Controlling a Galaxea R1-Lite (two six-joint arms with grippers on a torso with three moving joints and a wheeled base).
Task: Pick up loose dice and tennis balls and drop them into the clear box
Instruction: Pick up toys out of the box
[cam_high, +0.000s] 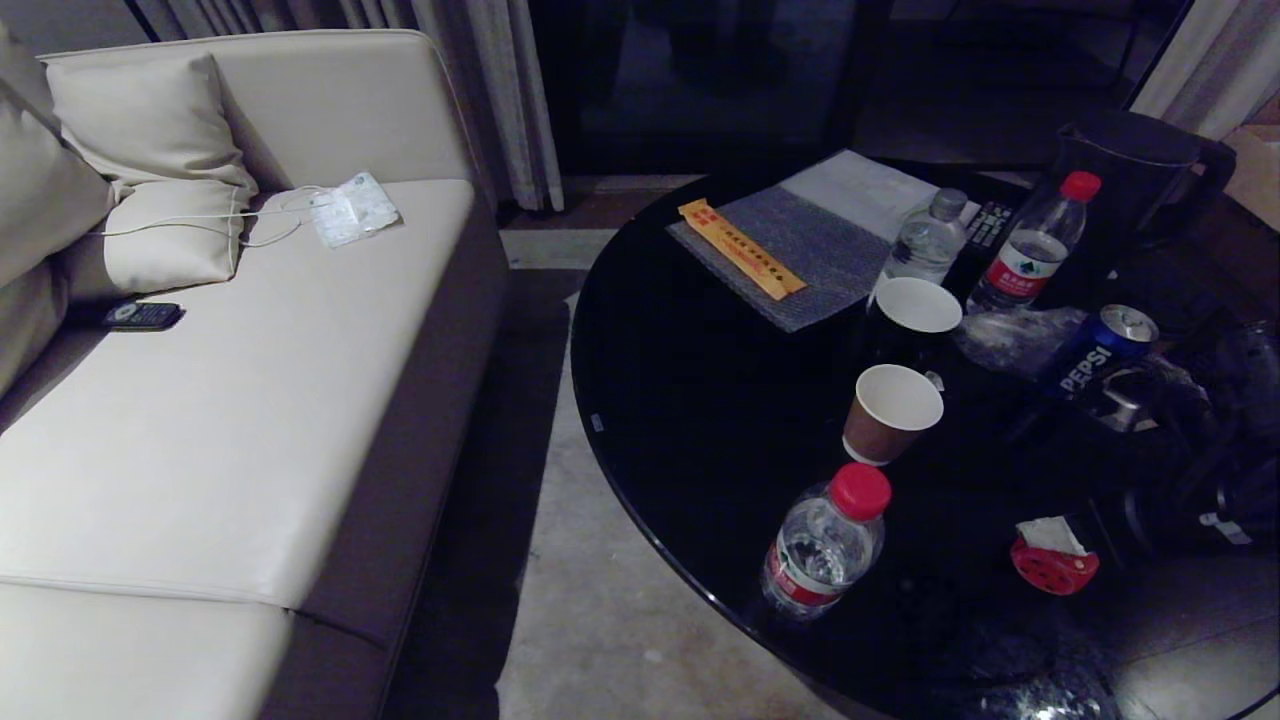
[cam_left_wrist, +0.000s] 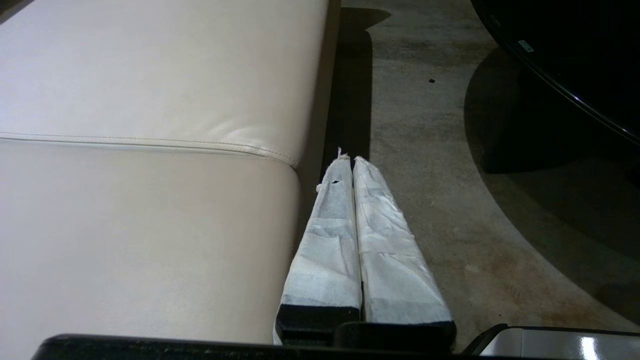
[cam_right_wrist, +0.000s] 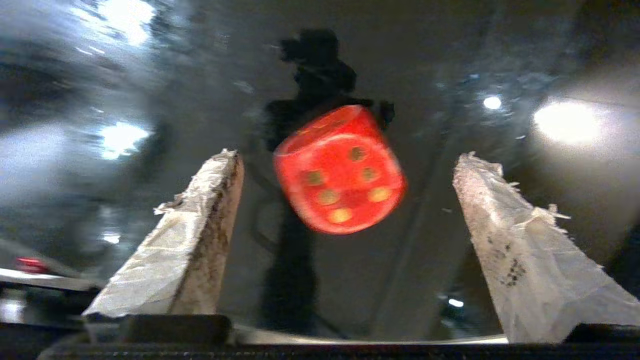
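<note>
The right gripper is being held wide apart in the right wrist view, its two tape-wrapped fingers spread with nothing pinched between them. The red die is being seen between the fingers, clear of both, over a glossy black surface on which lamps are being mirrored; whether it is resting on that surface cannot be told. In the head view, a red dotted object is being shown at about 5 o'clock on the round black table, with the red-capped water bottle at its 9 o'clock. The left gripper is being kept pressed together, empty, between the cream sofa and the floor.
</note>
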